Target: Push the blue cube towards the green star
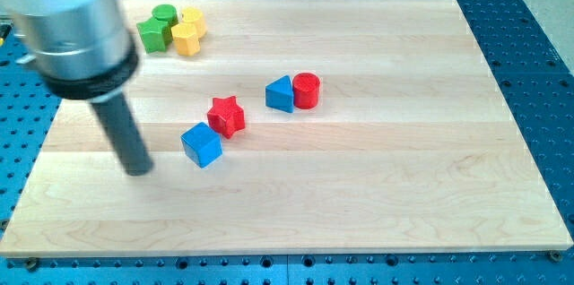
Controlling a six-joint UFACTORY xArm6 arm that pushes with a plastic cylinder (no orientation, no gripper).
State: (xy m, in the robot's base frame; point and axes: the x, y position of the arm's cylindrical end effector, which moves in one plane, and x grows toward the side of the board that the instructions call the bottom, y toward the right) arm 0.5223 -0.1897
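Note:
The blue cube [202,144] lies left of the board's middle, touching the red star [226,116] at its upper right. The green star [153,35] sits near the board's top left corner, in a cluster with other blocks. My tip [138,170] rests on the board to the left of the blue cube and slightly below it, a short gap away. The rod rises from the tip to the big grey arm body at the view's top left.
A green cylinder [164,14] and two yellow blocks [187,38] [194,20] crowd the green star. A blue triangle block [280,94] touches a red cylinder [307,90] near the middle. The wooden board [404,186] lies on a blue perforated table.

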